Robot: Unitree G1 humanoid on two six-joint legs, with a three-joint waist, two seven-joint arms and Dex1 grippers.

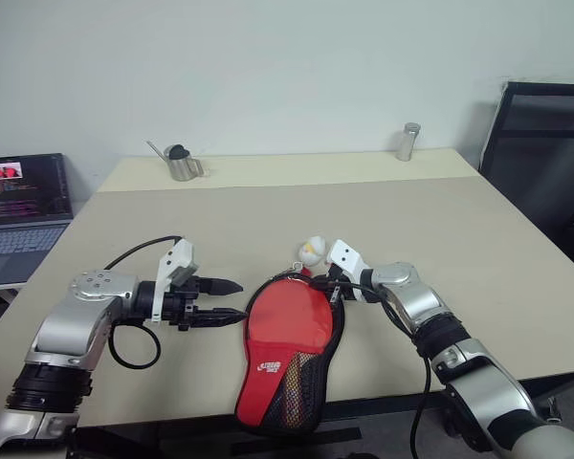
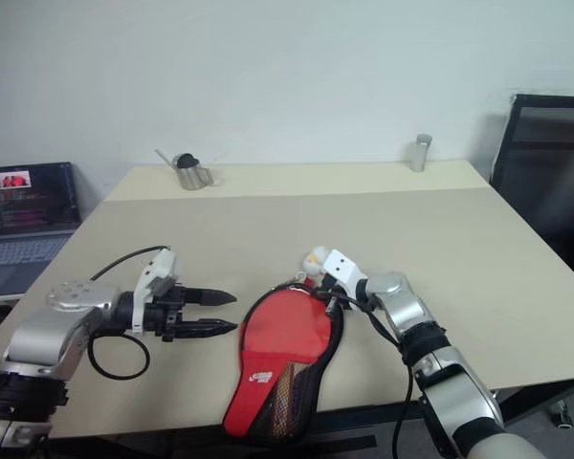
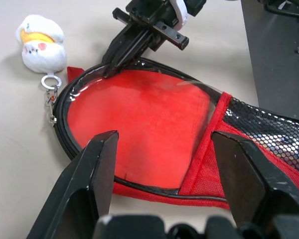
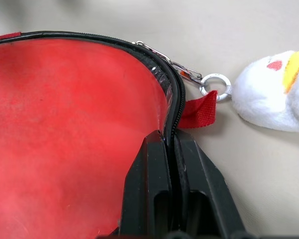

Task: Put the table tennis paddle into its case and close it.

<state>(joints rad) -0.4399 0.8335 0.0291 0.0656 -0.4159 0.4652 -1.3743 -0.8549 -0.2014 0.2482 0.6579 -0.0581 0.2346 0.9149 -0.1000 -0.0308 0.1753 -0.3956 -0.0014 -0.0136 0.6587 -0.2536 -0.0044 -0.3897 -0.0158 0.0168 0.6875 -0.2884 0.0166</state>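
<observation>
The case (image 1: 289, 382) lies flat near the table's front edge, red logo and black mesh side up, with its narrow end over the edge. Through its clear round window shows the red face of the table tennis paddle (image 1: 289, 314); the handle is hidden. My right gripper (image 4: 170, 138) is shut on the black zipper rim at the case's far right edge (image 1: 335, 287). A white plush charm (image 1: 312, 251) hangs on a ring from the zipper there. My left gripper (image 1: 241, 299) stands open just left of the case, pointing at it, its fingers (image 3: 97, 164) apart from the fabric.
A small metal pitcher (image 1: 182, 164) and a metal shaker (image 1: 408, 142) stand at the table's far edge. An open laptop (image 1: 19, 206) sits off to the left, and a black chair (image 1: 545, 163) stands at the right.
</observation>
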